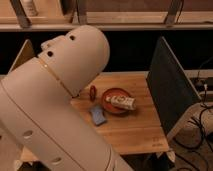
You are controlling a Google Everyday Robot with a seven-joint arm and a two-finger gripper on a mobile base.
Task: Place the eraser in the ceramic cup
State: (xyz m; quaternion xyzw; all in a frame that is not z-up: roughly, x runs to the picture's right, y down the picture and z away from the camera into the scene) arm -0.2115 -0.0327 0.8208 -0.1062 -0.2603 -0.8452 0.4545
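Note:
A small blue block (98,115), which looks like the eraser, lies flat on the wooden table (135,132), just left of and in front of a wide red-orange bowl (106,97). The ceramic cup is hidden or out of view. My gripper is out of view too, somewhere past the large white arm (60,100) that fills the left half of the camera view; it is shut. Whether it holds anything cannot be seen.
A white packet (122,102) lies in the bowl. A small red object (93,91) stands beside the bowl's left rim. A dark upright panel (170,85) closes off the table's right side, with cables (200,127) on the floor beyond. Shelving (125,22) runs along the back.

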